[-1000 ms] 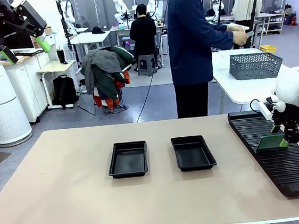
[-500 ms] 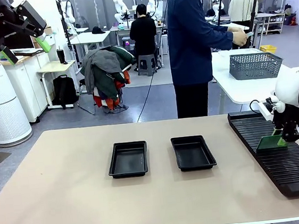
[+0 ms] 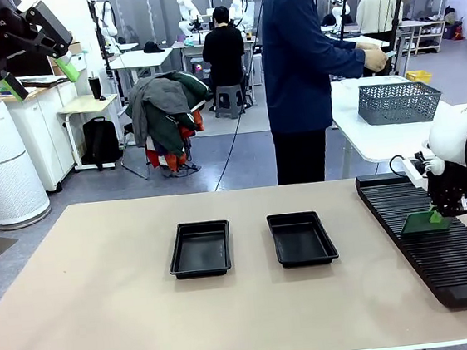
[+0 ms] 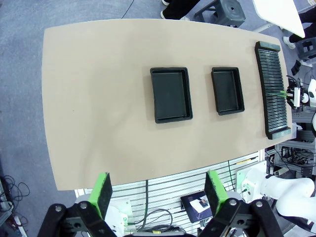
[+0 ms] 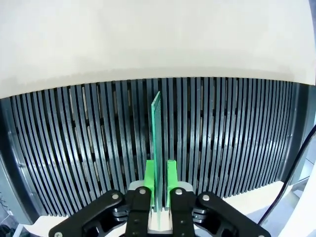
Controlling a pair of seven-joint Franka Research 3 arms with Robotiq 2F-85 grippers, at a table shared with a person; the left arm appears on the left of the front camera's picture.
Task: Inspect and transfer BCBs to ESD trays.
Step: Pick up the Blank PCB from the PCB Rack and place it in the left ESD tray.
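Observation:
A green BCB (image 3: 419,223) stands on edge in a slot of the long black ribbed rack (image 3: 448,265) at the table's right. My right gripper (image 3: 438,218) is shut on the board's upper edge. In the right wrist view the BCB (image 5: 156,123) rises thin and upright between the two green pads of the right gripper (image 5: 158,180). Two black ESD trays (image 3: 202,272) (image 3: 306,262) lie side by side mid-table, nothing in them. My left gripper (image 3: 39,77) hangs high at the top left, open. From there the left gripper (image 4: 159,192) looks down on both trays (image 4: 171,119) (image 4: 228,111).
A person in dark blue stands beyond the far edge, turned toward a white side table holding a grey mesh basket (image 3: 399,101). The rack (image 4: 274,74) runs along the table's right side. Bare tan tabletop (image 3: 105,305) surrounds the trays.
The right gripper's fingers have closed onto the green board in the rack. The left arm has not moved.

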